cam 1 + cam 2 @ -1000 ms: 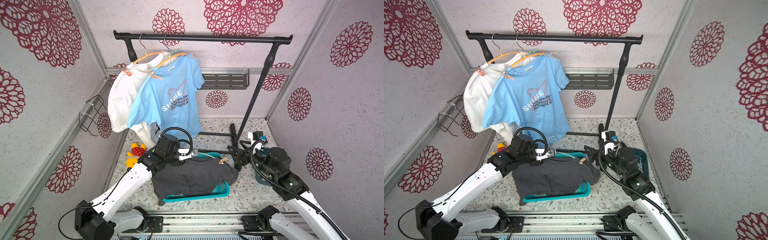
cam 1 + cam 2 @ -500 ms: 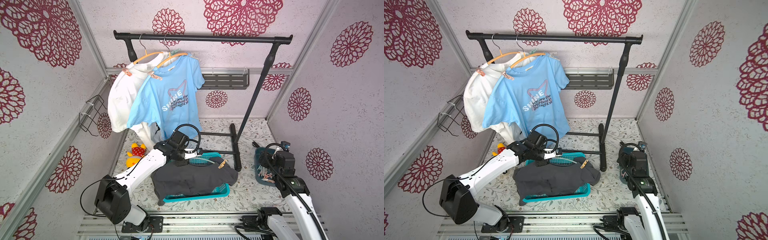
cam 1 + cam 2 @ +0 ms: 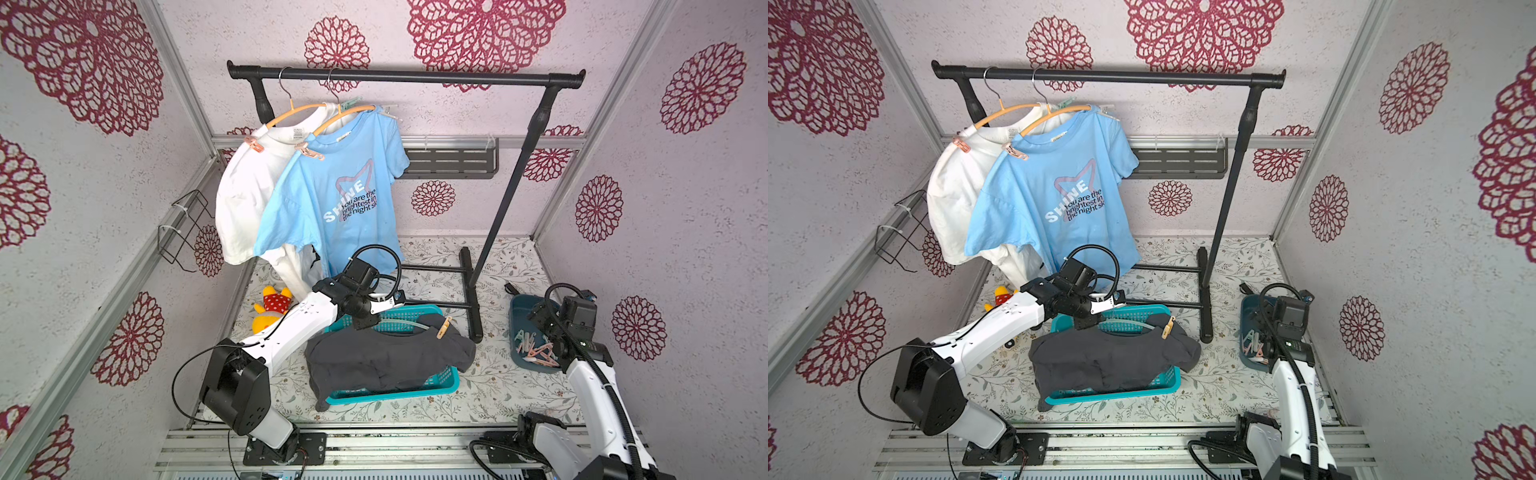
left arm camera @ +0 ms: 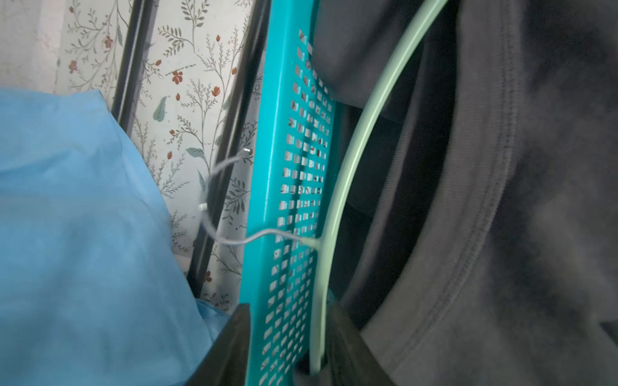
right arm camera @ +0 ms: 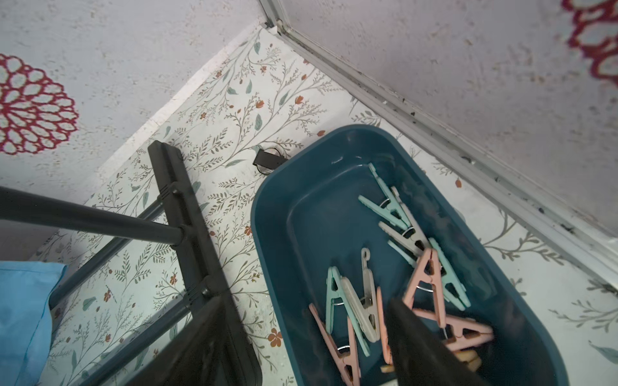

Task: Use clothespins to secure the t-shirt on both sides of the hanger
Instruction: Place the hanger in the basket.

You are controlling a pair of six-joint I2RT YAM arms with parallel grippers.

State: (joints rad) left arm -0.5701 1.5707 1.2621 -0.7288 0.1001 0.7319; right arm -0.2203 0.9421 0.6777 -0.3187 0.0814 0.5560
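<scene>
Left gripper [image 4: 287, 304], newly spread, frees the hanger [image 4: 337, 187]; right gripper [image 5: 305, 299], also spread, now hovers over the pins [image 5: 354, 300] at 3 o'clock of the basket [image 3: 415, 316]: second pin likely next.

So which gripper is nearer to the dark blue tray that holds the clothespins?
Right. The right gripper hangs open just above the tray, over the clothespins. The left gripper is across the floor, at the teal basket, by its back wall.
</scene>
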